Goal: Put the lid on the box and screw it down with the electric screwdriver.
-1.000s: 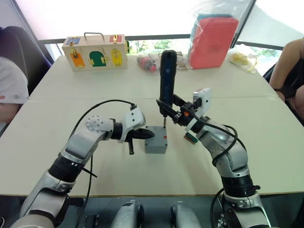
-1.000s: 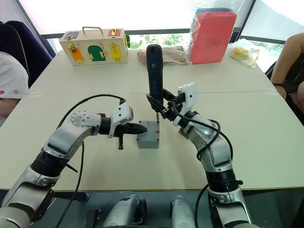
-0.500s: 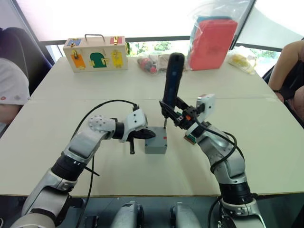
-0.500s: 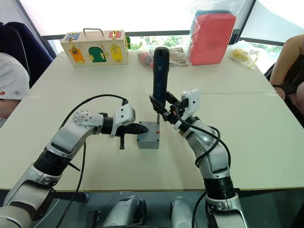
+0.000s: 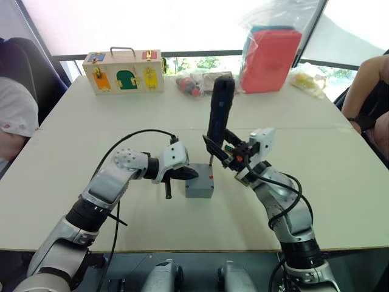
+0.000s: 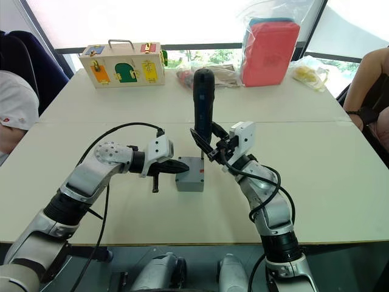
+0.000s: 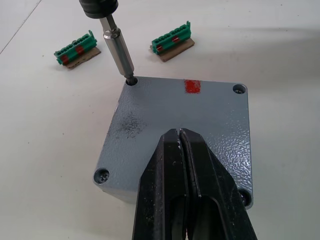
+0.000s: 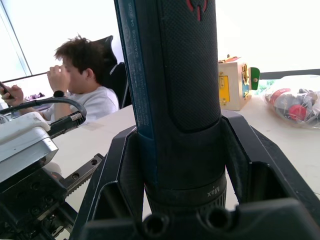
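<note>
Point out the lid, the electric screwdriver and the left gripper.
lid (image 7: 165, 130), left wrist view, its bare top face.
electric screwdriver (image 6: 203, 100), right eye view, its black barrel.
left gripper (image 7: 181, 142), left wrist view, shut fingertips over the lid.

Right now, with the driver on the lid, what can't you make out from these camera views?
- The box under the lid: its inside is covered by the lid in every view.
- The lid's near edge, left wrist view: hidden behind the left gripper, shut and pressing on top.
- The electric screwdriver bit tip: sunk in a corner hole, so the screw is unseen.
- The screwdriver's tip, right wrist view: blocked by the right gripper.
- Whether the bit is turning.
</note>
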`<action>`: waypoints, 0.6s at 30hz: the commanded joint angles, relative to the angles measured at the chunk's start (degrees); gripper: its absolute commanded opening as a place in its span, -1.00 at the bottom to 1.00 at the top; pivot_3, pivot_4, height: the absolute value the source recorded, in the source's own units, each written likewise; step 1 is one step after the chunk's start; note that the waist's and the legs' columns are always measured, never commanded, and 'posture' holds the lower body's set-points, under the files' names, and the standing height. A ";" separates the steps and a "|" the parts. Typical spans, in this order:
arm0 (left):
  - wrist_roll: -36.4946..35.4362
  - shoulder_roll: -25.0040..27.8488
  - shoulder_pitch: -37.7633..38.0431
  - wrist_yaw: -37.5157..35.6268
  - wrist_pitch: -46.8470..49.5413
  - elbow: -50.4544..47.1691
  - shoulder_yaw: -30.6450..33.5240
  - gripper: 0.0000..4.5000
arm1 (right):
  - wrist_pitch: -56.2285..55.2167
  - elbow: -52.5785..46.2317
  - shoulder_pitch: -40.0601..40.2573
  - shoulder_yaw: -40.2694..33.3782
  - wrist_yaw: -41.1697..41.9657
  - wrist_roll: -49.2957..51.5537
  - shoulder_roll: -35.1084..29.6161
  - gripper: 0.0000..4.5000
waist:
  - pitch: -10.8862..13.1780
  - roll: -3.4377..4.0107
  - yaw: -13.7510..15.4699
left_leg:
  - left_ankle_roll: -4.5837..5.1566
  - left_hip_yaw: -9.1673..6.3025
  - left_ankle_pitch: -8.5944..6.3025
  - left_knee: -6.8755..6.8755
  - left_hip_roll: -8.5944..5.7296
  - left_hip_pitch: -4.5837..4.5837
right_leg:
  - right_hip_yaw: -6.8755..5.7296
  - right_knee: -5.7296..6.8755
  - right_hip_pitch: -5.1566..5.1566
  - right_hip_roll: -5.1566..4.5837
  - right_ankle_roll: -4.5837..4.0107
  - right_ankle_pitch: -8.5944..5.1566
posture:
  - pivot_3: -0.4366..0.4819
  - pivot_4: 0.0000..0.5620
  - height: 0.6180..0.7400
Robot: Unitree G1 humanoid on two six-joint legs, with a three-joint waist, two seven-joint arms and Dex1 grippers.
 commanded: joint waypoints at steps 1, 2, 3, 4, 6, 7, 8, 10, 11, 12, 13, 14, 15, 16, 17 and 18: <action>1.67 0.78 1.91 -0.62 0.90 0.94 -2.01 -1.00 | 3.68 4.53 2.46 1.53 -0.48 -1.89 -0.35 -0.21 | -0.14 -0.04 0.01 | -0.01 -0.01 -0.01 -0.01 0.00 0.01 | 0.00 -0.01 -0.04 -0.02 -0.01 -0.01 | -0.05 -0.47 1.00; 1.64 0.85 2.15 -0.62 0.99 0.71 -2.00 -1.00 | 3.80 4.58 2.60 1.62 -0.59 -1.95 -0.32 -0.21 | -0.24 -0.06 0.00 | -0.01 -0.02 -0.01 -0.02 0.00 0.03 | 0.00 -0.02 -0.07 -0.05 -0.03 -0.01 | -0.05 -0.47 1.00; 1.61 0.90 2.30 -0.61 1.09 0.57 -1.97 -1.00 | 3.82 4.61 2.70 1.70 -0.65 -1.97 -0.28 -0.21 | -0.32 -0.08 0.00 | -0.01 -0.03 -0.02 -0.05 0.00 0.04 | 0.00 -0.04 -0.08 -0.08 -0.05 -0.02 | -0.05 -0.47 1.00; 1.59 0.93 2.40 -0.60 1.18 0.47 -1.92 -1.00 | 3.79 4.60 2.81 1.79 -0.70 -1.99 -0.25 -0.21 | -0.43 -0.13 0.00 | -0.01 -0.03 -0.02 -0.09 0.00 0.06 | 0.00 -0.04 -0.08 -0.10 -0.07 -0.04 | -0.05 -0.47 1.00; 1.59 1.03 2.68 -0.56 1.22 0.30 -1.84 -1.00 | 3.65 4.33 3.19 2.05 -0.84 -1.97 -0.15 -0.21 | -0.65 -0.13 -0.02 | -0.02 -0.02 -0.03 -0.20 -0.01 0.08 | -0.01 -0.07 -0.09 -0.17 -0.16 -0.08 | -0.05 -0.47 1.00; 1.62 1.07 2.78 -0.56 1.20 0.27 -1.80 -1.00 | 3.58 4.20 3.36 2.20 -0.87 -1.95 -0.09 -0.21 | -0.75 -0.15 -0.03 | -0.03 -0.02 -0.03 -0.26 -0.02 0.10 | -0.01 -0.08 -0.09 -0.19 -0.20 -0.11 | -0.05 -0.47 1.00; 1.63 1.09 2.84 -0.57 1.19 0.25 -1.78 -1.00 | 3.53 4.12 3.47 2.29 -0.90 -1.92 -0.04 -0.21 | -0.82 -0.19 -0.03 | -0.03 -0.01 -0.03 -0.35 -0.03 0.14 | 0.00 -0.11 -0.09 -0.21 -0.22 -0.12 | -0.05 -0.47 1.00; 1.65 1.11 2.89 -0.56 1.25 0.18 -1.75 -1.00 | 3.41 4.08 3.54 2.39 -0.88 -1.90 0.02 -0.21 | -0.87 -0.22 -0.02 | -0.04 -0.01 -0.02 -0.57 -0.05 0.27 | 0.00 -0.26 -0.02 -0.24 -0.23 -0.12 | -0.05 -0.47 1.00; 1.63 1.12 2.90 -0.56 1.29 0.13 -1.74 -1.00 | 3.31 4.07 3.54 2.43 -0.87 -1.91 0.02 -0.21 | -0.87 -0.21 -0.03 | -0.05 -0.01 -0.02 -0.64 -0.05 0.33 | 0.00 -0.30 0.02 -0.24 -0.24 -0.12 | -0.05 -0.47 1.00; 1.60 1.12 2.91 -0.56 1.32 0.10 -1.74 -1.00 | 3.17 4.06 3.52 2.48 -0.85 -1.95 0.00 -0.21 | -0.88 -0.21 -0.04 | -0.05 -0.01 -0.03 -0.72 -0.05 0.40 | 0.00 -0.36 0.07 -0.25 -0.25 -0.13 | -0.05 -0.47 1.00; 1.60 1.08 2.94 -0.51 1.33 0.06 -1.77 -1.00 | 2.95 4.04 3.55 2.52 -0.81 -2.06 -0.08 -0.21 | -0.88 -0.20 -0.05 | -0.05 -0.01 -0.03 -0.78 -0.05 0.47 | 0.01 -0.41 0.12 -0.25 -0.25 -0.13 | -0.05 -0.47 1.00; 1.61 1.03 2.98 -0.48 1.33 0.04 -1.79 -1.00 | 2.82 3.97 3.56 2.53 -0.79 -2.12 -0.13 -0.21 | -0.89 -0.20 -0.05 | -0.06 -0.01 -0.03 -0.81 -0.05 0.49 | 0.01 -0.43 0.15 -0.25 -0.25 -0.13 | -0.05 -0.47 1.00; 1.61 1.00 3.01 -0.45 1.33 0.01 -1.81 -1.00 | 2.86 3.80 3.50 2.49 -0.83 -2.11 -0.18 -0.21 | -0.89 -0.20 -0.05 | -0.06 -0.01 -0.03 -0.83 -0.05 0.50 | 0.01 -0.46 0.15 -0.25 -0.25 -0.13 | -0.05 -0.47 1.00; 1.64 0.90 2.99 -0.39 1.32 0.07 -1.84 -1.00 | 2.84 3.62 3.34 2.40 -0.85 -2.13 -0.28 -0.21 | -0.89 -0.20 -0.05 | -0.06 -0.01 -0.03 -0.84 -0.05 0.50 | 0.01 -0.47 0.15 -0.25 -0.25 -0.13 | -0.05 -0.47 1.00; 1.67 0.80 2.93 -0.34 1.32 0.15 -1.88 -1.00 | 2.88 3.45 3.14 2.24 -0.90 -2.06 -0.33 -0.21 | -0.89 -0.20 -0.05 | -0.06 -0.01 -0.03 -0.84 -0.05 0.50 | 0.01 -0.48 0.16 -0.25 -0.26 -0.13 | -0.05 -0.47 1.00; 1.69 0.75 2.90 -0.31 1.32 0.20 -1.92 -1.00 | 2.95 3.27 2.94 2.06 -0.99 -1.98 -0.36 -0.21 | -0.89 -0.20 -0.05 | -0.07 -0.01 -0.03 -0.84 -0.05 0.50 | 0.01 -0.49 0.16 -0.26 -0.26 -0.13 | -0.05 -0.47 1.00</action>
